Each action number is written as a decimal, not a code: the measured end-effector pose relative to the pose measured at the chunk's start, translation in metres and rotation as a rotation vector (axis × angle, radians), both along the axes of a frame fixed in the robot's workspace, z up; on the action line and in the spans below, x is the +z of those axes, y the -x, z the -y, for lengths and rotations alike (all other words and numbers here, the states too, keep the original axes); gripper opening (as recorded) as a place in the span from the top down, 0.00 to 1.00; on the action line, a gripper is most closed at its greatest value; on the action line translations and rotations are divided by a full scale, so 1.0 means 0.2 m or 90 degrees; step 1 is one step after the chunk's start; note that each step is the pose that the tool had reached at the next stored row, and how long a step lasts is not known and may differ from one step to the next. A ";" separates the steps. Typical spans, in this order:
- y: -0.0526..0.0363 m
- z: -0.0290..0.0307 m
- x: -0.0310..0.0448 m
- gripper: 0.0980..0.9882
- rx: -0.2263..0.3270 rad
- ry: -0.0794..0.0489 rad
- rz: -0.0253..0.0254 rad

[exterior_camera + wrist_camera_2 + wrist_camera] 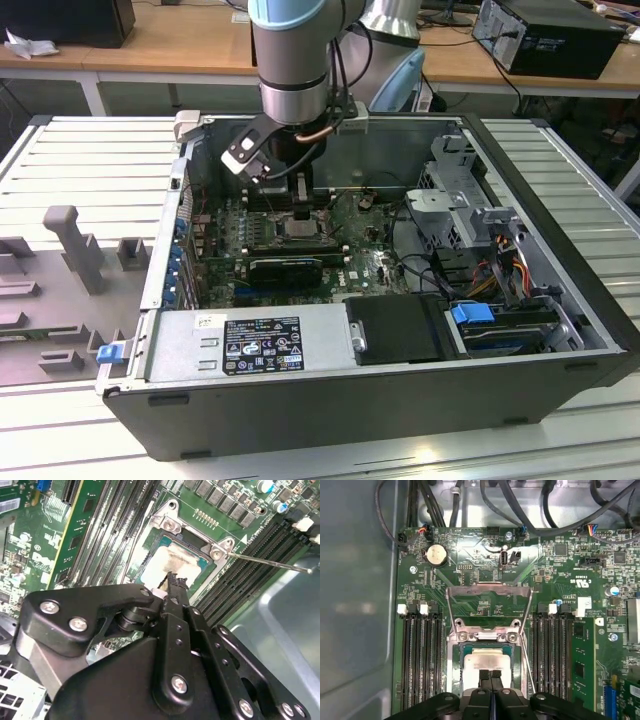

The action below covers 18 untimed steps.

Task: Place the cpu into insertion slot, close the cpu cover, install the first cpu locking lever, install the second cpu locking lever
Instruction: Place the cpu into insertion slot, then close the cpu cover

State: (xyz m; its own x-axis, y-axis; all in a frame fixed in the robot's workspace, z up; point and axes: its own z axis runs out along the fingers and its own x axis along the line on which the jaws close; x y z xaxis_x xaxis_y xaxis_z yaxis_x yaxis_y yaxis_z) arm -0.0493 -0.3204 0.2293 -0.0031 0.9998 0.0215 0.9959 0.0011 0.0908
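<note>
Inside the open dark-walled computer case (400,400), which sat on a ribbed metal tabletop (80,170), the arm reached down over the green motherboard (470,555). The cpu (487,657), a flat square chip with a pale, dull silvery top, lay in the insertion slot (454,665), framed by its silvery rim. The pincer (490,674) was narrow, its black toothed fingertips (175,582) pressed together with no gap, right over the chip's near edge. The cpu cover (487,588), a thin silvery frame, was swung back beyond the socket, with green board showing through its window. A thin wire lever (270,562) angled out from the socket's corner. Long black memory slots (420,655) flanked the socket, and a round coin battery (435,555) sat farther off.
</note>
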 end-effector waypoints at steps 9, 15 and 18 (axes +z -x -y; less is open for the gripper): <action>-0.023 0.000 0.096 0.99 -0.001 0.000 -0.0015; -0.071 0.000 0.140 0.99 -0.002 0.000 -0.0036; -0.071 0.000 0.242 0.99 -0.002 0.000 -0.0036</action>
